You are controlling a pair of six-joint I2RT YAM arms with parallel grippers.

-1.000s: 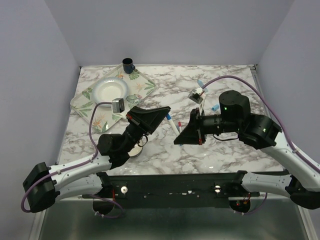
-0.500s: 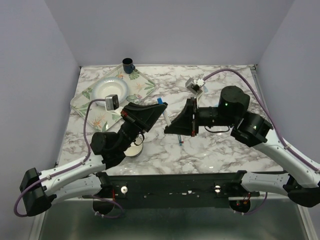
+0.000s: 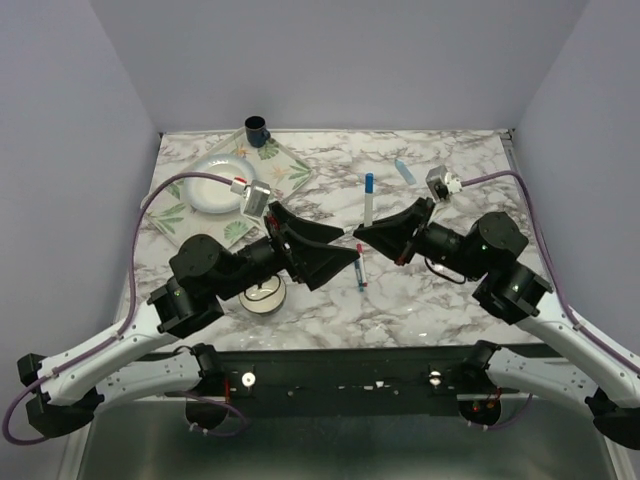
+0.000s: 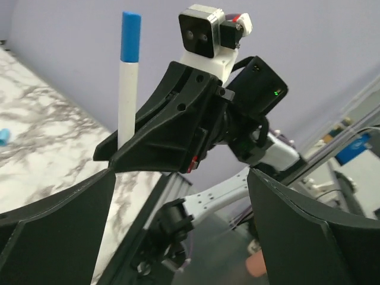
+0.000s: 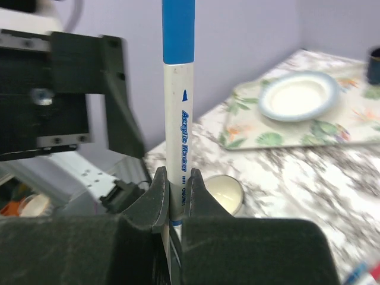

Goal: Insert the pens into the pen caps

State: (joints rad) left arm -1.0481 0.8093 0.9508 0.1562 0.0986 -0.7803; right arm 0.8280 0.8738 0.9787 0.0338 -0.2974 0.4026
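My right claw (image 5: 176, 181) is clamped on the lower barrel of the white blue-ended pen (image 5: 178, 107), raised over the middle of the worktop (image 3: 440, 300), and my left claw (image 4: 180, 178) gapes empty facing it, so I'd draw the left claw back and put the pen down on the worktop with the right.

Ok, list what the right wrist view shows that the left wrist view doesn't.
Right wrist only: the plate on the floral tray, a small round tub, and the lettering on the blue-ended pen. Left wrist only: the right arm's camera and a light blue item at the frame edge. Both: that pen clamped in the right jaws, and the marble table.
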